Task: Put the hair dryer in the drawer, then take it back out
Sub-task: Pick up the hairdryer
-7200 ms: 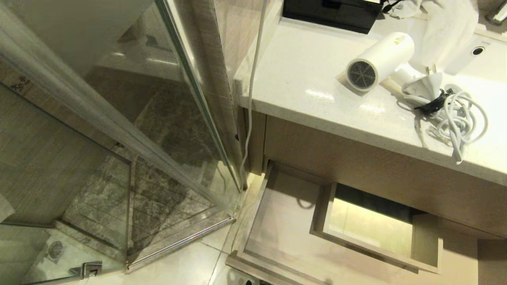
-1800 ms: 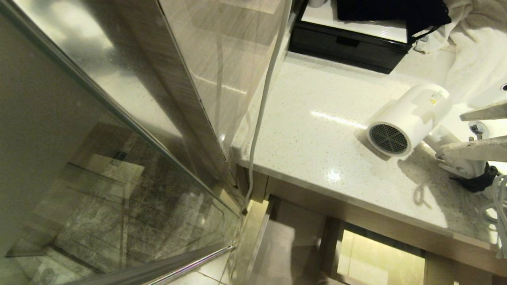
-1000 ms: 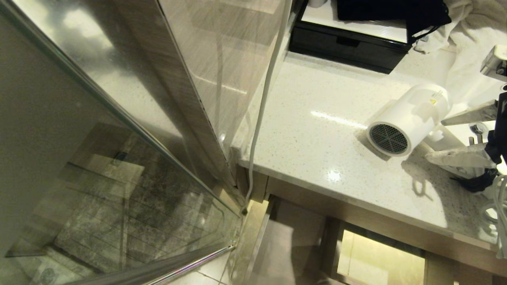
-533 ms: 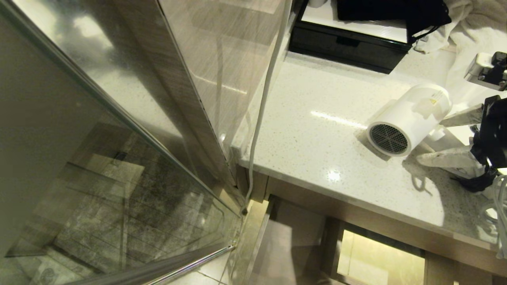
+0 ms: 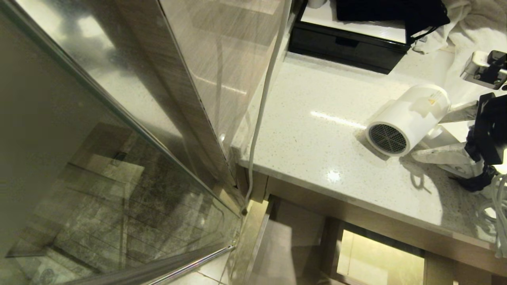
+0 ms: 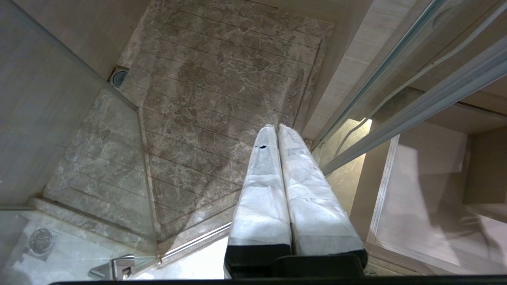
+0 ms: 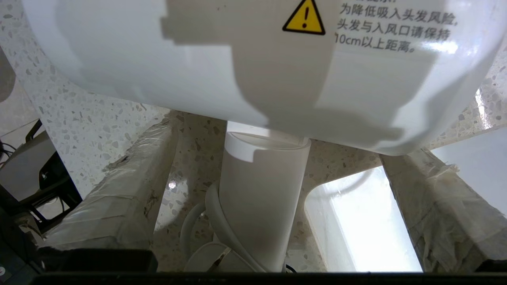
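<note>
The white hair dryer [image 5: 408, 118] lies on its side on the speckled counter [image 5: 317, 130], grille facing the front edge. My right gripper [image 5: 441, 132] reaches in from the right, open, one finger on each side of the dryer's handle [image 7: 261, 190] without touching it. In the right wrist view the dryer's barrel [image 7: 237, 59] fills the space just past the fingertips [image 7: 130, 178]. The drawer [image 5: 291, 241] stands pulled out below the counter, pale inside with a boxed cut-out [image 5: 380, 257]. My left gripper [image 6: 277, 128] hangs parked, shut and empty, over the shower floor.
A black box [image 5: 348, 39] and a white towel [image 5: 467, 23] sit at the counter's back. The dryer's coiled cord [image 5: 495, 206] lies at the right edge. A glass shower door [image 5: 119, 158] and a hanging white cable [image 5: 261, 107] stand left of the counter. The sink basin [image 7: 368, 229] is beside the handle.
My right gripper has slid left along the counter, so its open fingers now straddle the dryer's handle. The dryer has not moved.
</note>
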Controlling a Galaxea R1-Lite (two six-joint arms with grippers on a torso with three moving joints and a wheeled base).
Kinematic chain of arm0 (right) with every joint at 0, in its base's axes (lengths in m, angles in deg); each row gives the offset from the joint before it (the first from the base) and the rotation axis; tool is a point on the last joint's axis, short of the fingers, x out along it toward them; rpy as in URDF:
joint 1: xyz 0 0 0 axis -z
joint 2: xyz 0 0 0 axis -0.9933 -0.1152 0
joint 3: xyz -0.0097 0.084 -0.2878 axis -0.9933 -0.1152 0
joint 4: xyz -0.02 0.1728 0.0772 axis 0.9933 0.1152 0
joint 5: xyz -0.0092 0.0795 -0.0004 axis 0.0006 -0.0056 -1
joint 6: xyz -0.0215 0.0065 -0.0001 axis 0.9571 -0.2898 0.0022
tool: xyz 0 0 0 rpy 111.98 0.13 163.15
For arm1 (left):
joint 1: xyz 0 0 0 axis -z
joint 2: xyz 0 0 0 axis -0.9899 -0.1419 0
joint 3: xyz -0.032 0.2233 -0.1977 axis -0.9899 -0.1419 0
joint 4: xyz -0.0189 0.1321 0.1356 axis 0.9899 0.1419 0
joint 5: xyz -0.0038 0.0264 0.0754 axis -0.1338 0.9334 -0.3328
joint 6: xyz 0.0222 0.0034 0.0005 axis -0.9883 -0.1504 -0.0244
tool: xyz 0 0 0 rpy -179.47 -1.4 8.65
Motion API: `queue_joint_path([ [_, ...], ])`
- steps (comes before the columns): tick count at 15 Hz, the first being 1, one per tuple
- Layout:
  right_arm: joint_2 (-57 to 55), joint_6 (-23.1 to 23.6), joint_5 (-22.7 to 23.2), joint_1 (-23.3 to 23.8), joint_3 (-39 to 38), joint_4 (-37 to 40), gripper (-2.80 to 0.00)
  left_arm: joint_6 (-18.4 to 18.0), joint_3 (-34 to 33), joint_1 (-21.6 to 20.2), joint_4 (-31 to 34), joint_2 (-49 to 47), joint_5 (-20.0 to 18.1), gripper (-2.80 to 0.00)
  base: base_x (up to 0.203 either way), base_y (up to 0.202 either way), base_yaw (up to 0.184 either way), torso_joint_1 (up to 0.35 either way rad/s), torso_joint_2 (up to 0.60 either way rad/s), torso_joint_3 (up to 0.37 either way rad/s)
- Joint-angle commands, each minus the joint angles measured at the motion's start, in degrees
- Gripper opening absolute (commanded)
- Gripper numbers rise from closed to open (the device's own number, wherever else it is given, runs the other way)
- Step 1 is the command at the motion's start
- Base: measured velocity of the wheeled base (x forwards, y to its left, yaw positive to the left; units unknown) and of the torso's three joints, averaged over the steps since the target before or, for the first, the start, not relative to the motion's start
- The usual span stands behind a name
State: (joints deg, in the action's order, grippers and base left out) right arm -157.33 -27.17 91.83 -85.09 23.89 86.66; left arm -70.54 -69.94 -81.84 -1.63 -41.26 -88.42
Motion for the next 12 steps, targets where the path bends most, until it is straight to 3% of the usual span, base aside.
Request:
queue_joint_path([
  [1,-0.50,0.17,0.19,-0.14,-0.09,0.33,0.00,0.00,0.00,0.00,-0.01,0.02,-0.01,-2.80,0.000,0.000,0.000,0.000,0.00,0.000],
  [3,-0.50,0.08,0.65,-0.14,-0.17,0.34,0.00,0.00,0.00,0.00,-0.01,0.02,-0.01,-2.80,0.000,0.000,0.000,0.000,0.00,0.000],
  [4,-0.58,0.17,0.66,-0.21,-0.25,0.33,-2.80,0.00,0.00,0.00,-0.01,0.02,-0.01,-2.80,0.000,0.000,0.000,0.000,0.00,0.000],
  [12,-0.33,0.16,0.19,-0.49,0.35,1.09,-2.80,0.00,0.00,0.00,-0.01,0.02,-0.01,-2.80,0.000,0.000,0.000,0.000,0.00,0.000],
])
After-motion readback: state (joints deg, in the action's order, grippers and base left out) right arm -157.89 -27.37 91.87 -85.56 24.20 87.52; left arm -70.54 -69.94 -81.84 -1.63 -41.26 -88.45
